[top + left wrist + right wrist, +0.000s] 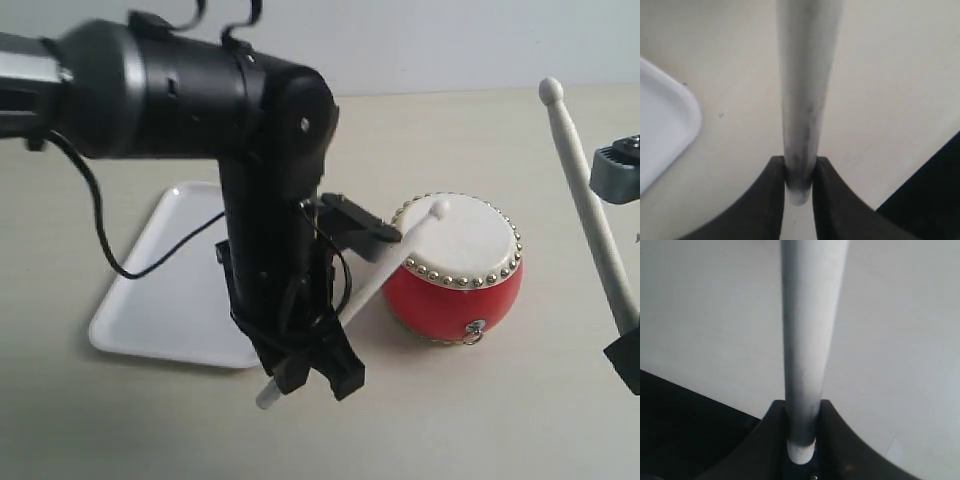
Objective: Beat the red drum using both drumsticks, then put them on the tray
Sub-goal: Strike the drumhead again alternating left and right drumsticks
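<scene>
The red drum with cream skin and brass studs stands right of centre on the table. My left gripper is shut on one drumstick near its butt end; its rounded tip rests on or just above the drum skin. In the left wrist view that drumstick runs out from between the jaws. My right gripper, at the right edge, is shut on the other drumstick, which points up and away with its tip raised. That stick fills the right wrist view between closed jaws. The white tray lies left.
The left arm's black body towers over the tray's near right part and hides it. A tray corner shows in the left wrist view. Bare beige tabletop lies in front of the drum.
</scene>
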You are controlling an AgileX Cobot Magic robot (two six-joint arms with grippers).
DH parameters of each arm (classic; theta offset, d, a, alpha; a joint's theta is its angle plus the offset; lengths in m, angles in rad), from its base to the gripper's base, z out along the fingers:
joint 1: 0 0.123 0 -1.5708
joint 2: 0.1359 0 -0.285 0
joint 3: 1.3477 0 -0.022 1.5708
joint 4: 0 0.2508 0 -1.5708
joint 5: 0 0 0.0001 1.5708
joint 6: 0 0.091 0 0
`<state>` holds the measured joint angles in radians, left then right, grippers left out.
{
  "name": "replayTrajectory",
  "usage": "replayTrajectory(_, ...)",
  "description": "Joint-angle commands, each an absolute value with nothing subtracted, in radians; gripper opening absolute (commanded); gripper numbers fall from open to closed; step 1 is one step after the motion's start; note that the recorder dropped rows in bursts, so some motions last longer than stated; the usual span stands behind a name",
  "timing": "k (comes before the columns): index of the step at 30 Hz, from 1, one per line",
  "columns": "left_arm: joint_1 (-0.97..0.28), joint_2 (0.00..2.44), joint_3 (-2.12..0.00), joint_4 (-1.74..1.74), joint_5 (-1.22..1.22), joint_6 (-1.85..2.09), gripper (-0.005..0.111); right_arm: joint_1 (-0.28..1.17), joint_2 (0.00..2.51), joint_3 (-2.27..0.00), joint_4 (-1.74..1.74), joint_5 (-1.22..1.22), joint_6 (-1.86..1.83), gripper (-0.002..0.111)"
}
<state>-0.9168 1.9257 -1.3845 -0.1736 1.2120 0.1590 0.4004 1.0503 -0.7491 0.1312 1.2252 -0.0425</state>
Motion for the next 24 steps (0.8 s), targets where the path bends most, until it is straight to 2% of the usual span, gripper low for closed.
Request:
replayTrajectory(1,-0.916,1.697,-1.396,-0.144,1.221,0.141,0.000,0.401,1.174,-0.671,0.132,1.221,-0.057,0.000)
replayTrajectory(3,-0.916,1.604,-1.396,-0.140,1.221,0.124,0.000,0.401,1.292,-0.601,0.127,1.221,-0.104,0.000)
replayTrajectory(6,-0.916,1.544,-1.396,-0.140,1.221,0.117,0.000,0.401,1.399,-0.627,0.095,1.221,-0.104,0.000)
replayTrajectory(13,-0.916,1.542,-1.376,-0.138,1.221,0.115,0.000,0.401,1.350,-0.723,0.127,1.221,-0.100,0.000)
replayTrajectory(20,-0.916,1.560,-1.372,-0.136,1.221,0.118,0.000,0.401,1.502,-0.659,0.102,1.221,-0.082,0.000)
replayTrajectory(24,-0.916,1.582,-1.372,-0.136,1.221,0.123,0.000,0.401,1.486,-0.668,0.102,1.221,-0.084,0.000)
